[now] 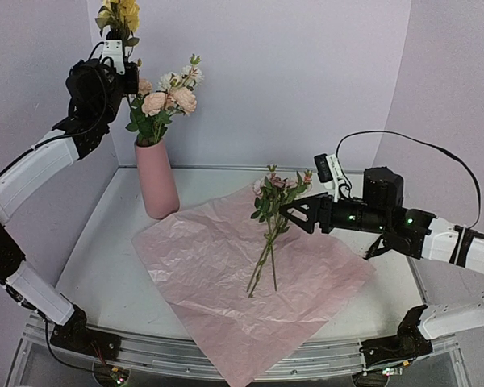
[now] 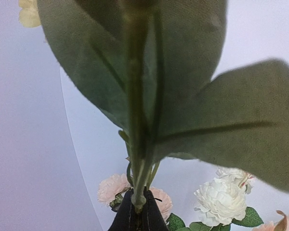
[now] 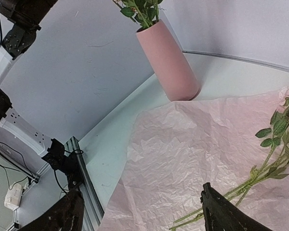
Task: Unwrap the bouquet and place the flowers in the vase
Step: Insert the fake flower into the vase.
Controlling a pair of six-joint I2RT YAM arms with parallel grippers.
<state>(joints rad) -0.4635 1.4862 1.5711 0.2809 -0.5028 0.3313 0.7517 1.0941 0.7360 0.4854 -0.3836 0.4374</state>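
Observation:
The pink vase point(image 1: 156, 181) stands at the back left and holds pink and cream flowers point(image 1: 168, 97). High above it my left gripper point(image 1: 129, 76) is shut on the lower end of a yellow flower's stem point(image 2: 137, 192), with the bloom point(image 1: 119, 14) pointing up. The bouquet is unwrapped: its pink paper point(image 1: 250, 282) lies spread flat, and three leafy flowers point(image 1: 270, 226) lie on it. My right gripper point(image 1: 294, 211) hovers open beside their blooms. In the right wrist view its fingers point(image 3: 226, 211) stand wide over the paper point(image 3: 192, 144), with the stems point(image 3: 245, 187) at the right.
Lilac walls close in the back and both sides. A metal rail point(image 3: 84, 178) runs along the table's near edge, and the paper hangs over it. The left arm's white links point(image 1: 28, 173) rise along the left wall.

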